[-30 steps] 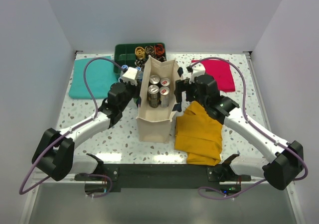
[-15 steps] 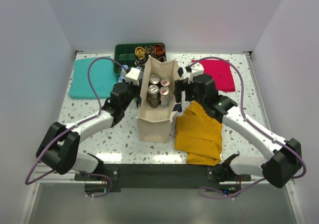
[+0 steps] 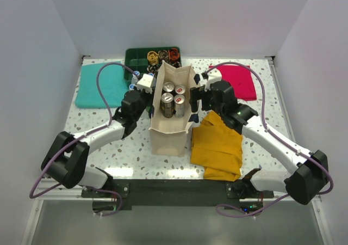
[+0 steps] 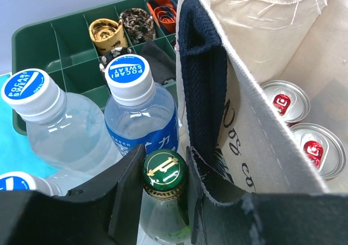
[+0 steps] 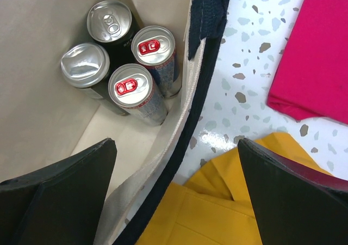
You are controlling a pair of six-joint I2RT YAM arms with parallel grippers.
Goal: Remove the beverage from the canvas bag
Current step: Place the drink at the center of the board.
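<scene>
Speckled tabletop (image 3: 136,147) between white walls. At its middle, upright and gaping, the canvas bag (image 3: 167,139), with four cans (image 3: 173,99) inside at the far end. Right gripper (image 5: 176,147) spread wide astride the bag's right wall and navy strap, outer finger above the mustard cloth (image 3: 217,147). Left gripper (image 4: 165,160) parted beside the left wall, a green bottle cap (image 4: 164,170) in the gap.
</scene>
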